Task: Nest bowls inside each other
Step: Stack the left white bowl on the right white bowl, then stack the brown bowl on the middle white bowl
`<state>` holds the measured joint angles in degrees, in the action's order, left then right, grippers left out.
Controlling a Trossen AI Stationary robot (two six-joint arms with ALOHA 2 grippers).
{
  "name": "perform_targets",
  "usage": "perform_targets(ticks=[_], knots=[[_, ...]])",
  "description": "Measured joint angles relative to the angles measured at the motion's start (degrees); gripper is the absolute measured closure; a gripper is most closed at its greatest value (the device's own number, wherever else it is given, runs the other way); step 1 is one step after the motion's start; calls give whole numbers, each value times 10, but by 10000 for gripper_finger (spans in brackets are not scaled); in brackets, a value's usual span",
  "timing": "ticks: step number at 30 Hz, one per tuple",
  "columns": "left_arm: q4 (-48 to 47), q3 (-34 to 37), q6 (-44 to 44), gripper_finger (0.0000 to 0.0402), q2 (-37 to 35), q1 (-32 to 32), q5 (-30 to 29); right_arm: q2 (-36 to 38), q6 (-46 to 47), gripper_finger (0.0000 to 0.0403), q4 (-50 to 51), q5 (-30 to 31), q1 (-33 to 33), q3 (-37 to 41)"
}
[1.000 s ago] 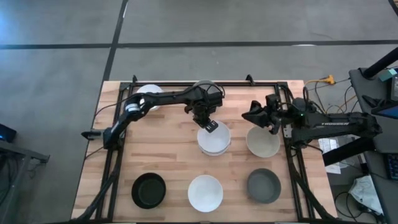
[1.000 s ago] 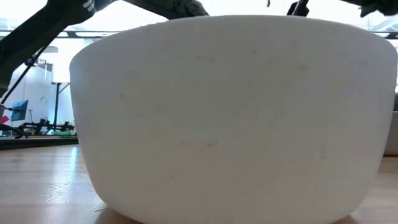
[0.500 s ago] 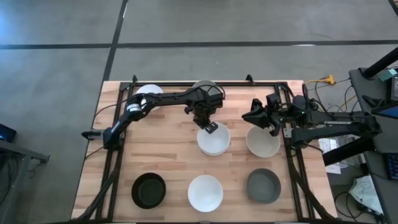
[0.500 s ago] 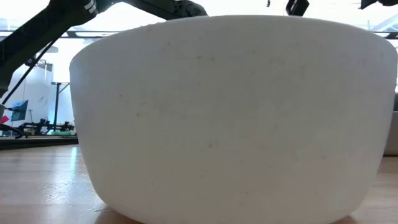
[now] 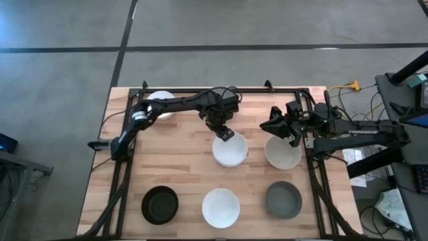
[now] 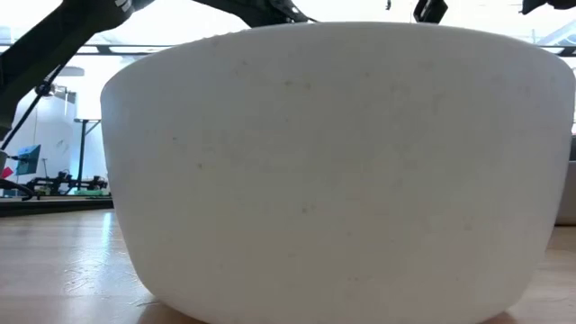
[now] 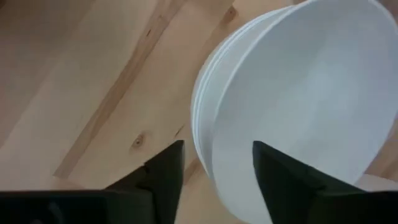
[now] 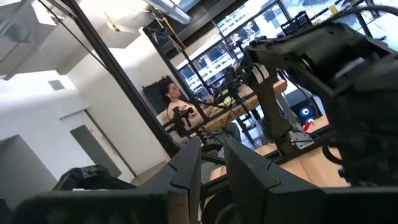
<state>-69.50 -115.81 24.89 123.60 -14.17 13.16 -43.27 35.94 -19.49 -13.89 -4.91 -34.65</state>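
Observation:
Three nested white bowls (image 5: 229,151) stand at the table's middle, bottoms on the wood; they also fill the left wrist view (image 7: 292,106). My left gripper (image 5: 226,134) hangs open over the stack's far rim, one finger on either side of the rim (image 7: 208,158) with a gap showing. Single bowls rest on the table: white at far left (image 5: 160,104), white at right (image 5: 283,153), black (image 5: 160,205), white (image 5: 221,207) and grey (image 5: 283,199) along the near side. My right gripper (image 5: 273,124) hovers slightly open and empty beside the right white bowl.
The near white bowl (image 6: 333,171) fills the low view. A black metal frame (image 5: 221,89) runs along the table's far edge and sides. Bare wood lies between the stack and the left rail. A person (image 8: 176,102) sits in the room behind the table.
My left gripper has opened, staying over the middle stack's far rim. The stack and the other bowls have stayed where they were.

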Motion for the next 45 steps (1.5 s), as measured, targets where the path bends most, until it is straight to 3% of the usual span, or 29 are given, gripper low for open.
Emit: perform_targets(ticks=[4, 7, 16, 28, 32, 35, 38, 42, 45], knots=[[7, 0, -18, 205, -18, 0, -8, 0, -1, 335, 1, 1, 0, 0], [16, 0, -43, 219, -26, 1, -23, 0, -2, 335, 1, 4, 0, 0], [70, 34, -96, 390, -26, -3, -21, 0, 0, 335, 0, 5, 0, 0], [70, 75, -108, 387, -30, -15, -23, 0, 10, 335, 0, 16, 0, 0], [70, 74, -132, 387, -73, -16, -34, 0, -7, 335, 0, -16, 1, 0], [58, 80, -177, 387, -119, -16, -34, 0, 11, 335, 10, -75, 1, 0], [34, 110, -240, 387, -182, -9, -35, 4, 38, 335, 125, -139, 5, 0], [28, 199, -314, 387, -290, 6, -32, 11, 72, 335, 423, -84, 43, -3], [30, 284, -314, 387, -376, 19, -32, 7, 85, 332, 596, -50, 85, -15]])
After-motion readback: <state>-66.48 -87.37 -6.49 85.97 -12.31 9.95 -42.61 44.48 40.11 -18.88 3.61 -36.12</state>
